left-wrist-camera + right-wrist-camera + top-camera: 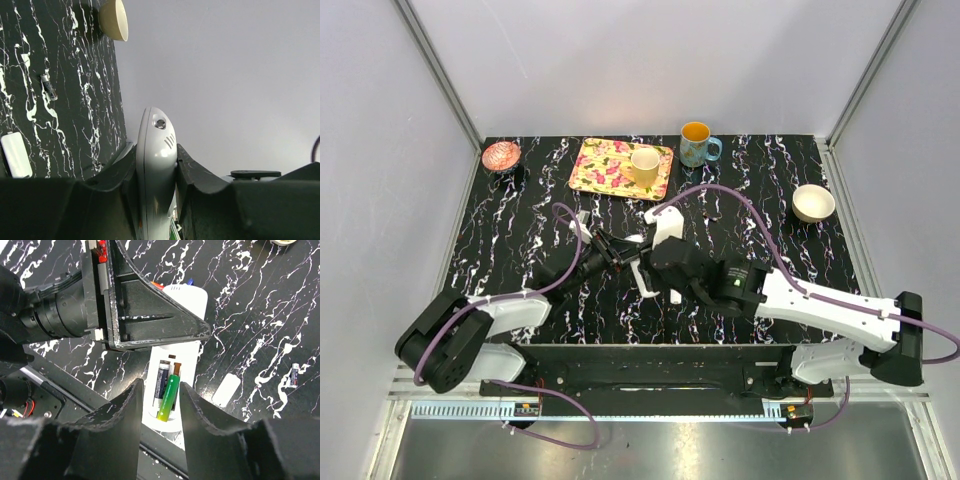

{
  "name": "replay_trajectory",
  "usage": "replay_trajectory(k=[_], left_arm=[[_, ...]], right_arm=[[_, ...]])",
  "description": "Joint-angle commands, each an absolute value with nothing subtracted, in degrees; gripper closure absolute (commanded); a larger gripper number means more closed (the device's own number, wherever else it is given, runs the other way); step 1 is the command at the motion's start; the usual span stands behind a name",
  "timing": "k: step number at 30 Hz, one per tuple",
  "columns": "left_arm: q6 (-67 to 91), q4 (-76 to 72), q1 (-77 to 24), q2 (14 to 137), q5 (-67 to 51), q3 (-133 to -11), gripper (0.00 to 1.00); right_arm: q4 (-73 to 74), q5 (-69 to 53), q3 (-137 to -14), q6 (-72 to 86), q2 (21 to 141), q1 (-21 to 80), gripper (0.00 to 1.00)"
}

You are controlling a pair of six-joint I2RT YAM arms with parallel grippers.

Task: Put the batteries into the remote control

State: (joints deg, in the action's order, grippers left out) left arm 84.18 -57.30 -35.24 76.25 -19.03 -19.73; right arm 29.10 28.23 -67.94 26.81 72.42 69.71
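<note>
Remote control [155,132] clamped in left end effector [156,159]; right end effector [161,392] parted.

no legible text, labels or numbers

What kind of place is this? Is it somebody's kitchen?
Probably a robot test booth, not a kitchen: plain white walls on a metal frame, a black marbled table, and two robot arms bolted at its near edge, left arm and right arm.
</note>
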Motion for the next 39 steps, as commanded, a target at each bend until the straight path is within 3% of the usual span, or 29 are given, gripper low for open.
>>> replay_trajectory(k=[1,8,39], left_arm=[[79.99,-54.15,-35.42,72.42,-17.84,-22.76,1.00],[78.75,-52.30,-35.33,70.93,-17.40,-22.68,1.00],[80.16,-55.37,-35.42,68.99,-18.28,-21.71,1.00]], right_arm=[[38.22,24.44,-76.09,27.34,75.32,69.87,0.56],[47.63,23.82,-81.65,27.07,79.72,69.79,0.57],[44.30,18.46,-77.61,27.33,82.35,67.33,0.68]])
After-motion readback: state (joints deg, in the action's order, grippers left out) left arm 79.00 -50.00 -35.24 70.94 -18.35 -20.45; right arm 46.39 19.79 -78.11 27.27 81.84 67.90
